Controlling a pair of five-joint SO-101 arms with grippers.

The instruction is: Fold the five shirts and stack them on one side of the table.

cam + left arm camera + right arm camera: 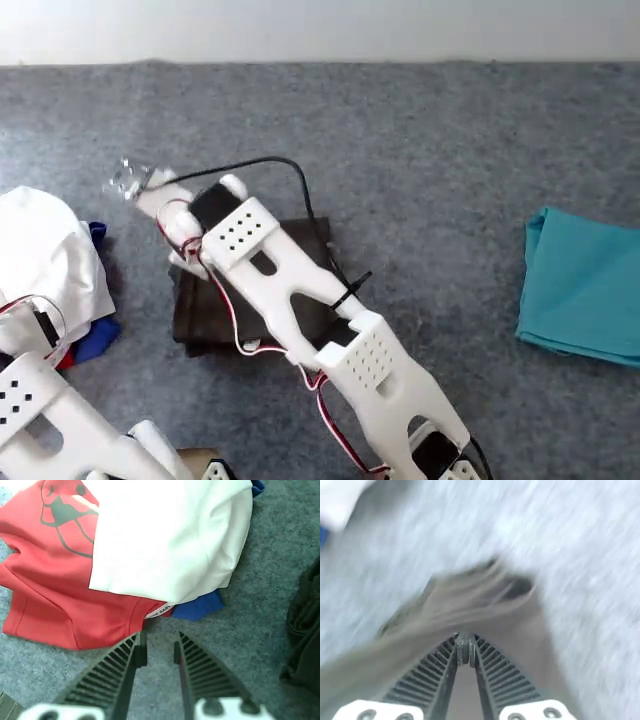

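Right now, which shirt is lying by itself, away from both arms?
The teal shirt, folded alone, apart from the rest. The white shirt, red shirt and blue shirt are heaped together; the dark shirt lies under the right arm.

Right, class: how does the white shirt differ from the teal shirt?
The white shirt is bunched up; the teal shirt is folded flat. The white shirt lies on a red shirt and a blue shirt; the teal shirt lies alone, across the grey table. Both look plain, no print showing.
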